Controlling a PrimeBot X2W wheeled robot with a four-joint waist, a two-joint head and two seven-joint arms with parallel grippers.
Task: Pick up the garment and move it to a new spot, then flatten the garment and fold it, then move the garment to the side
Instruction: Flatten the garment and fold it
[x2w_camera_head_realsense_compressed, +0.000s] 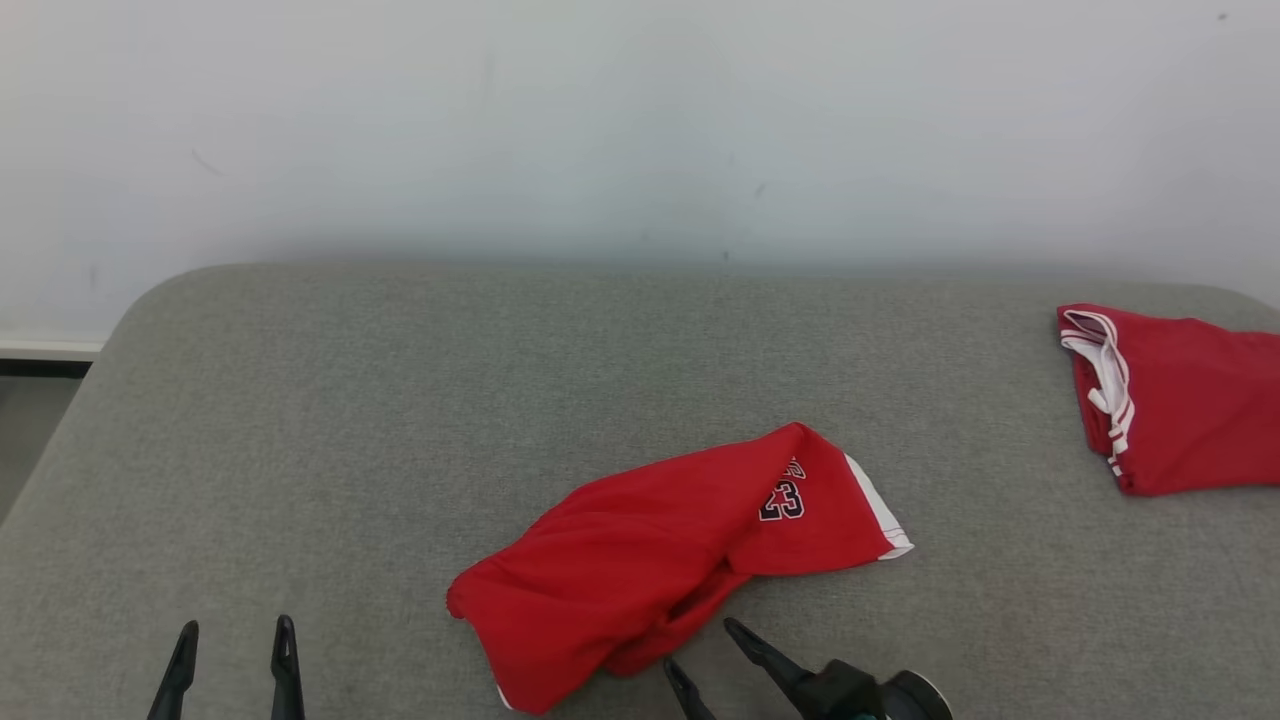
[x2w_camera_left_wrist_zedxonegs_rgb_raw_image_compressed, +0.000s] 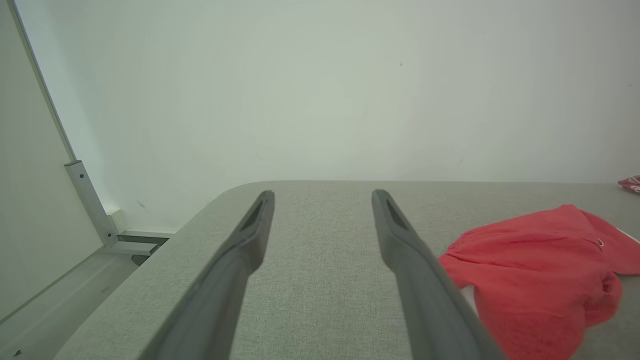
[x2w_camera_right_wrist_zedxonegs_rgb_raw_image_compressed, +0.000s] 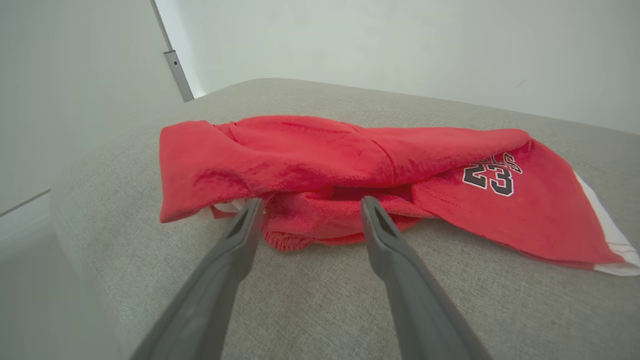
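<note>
From the head we look forward and down over the grey table (x2w_camera_head_realsense_compressed: 300, 400) to the far wall (x2w_camera_head_realsense_compressed: 600, 120). Our left wrist camera sits low, near left, facing that wall. Our right wrist camera looks from close at the red garment (x2w_camera_right_wrist_zedxonegs_rgb_raw_image_compressed: 325, 150), which all three views share.

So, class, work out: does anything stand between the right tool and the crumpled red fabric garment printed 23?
Nothing visible does. The open right tool points straight at the crumpled red fabric garment, tips close by its near edge on the grey cloth-covered table.
</note>
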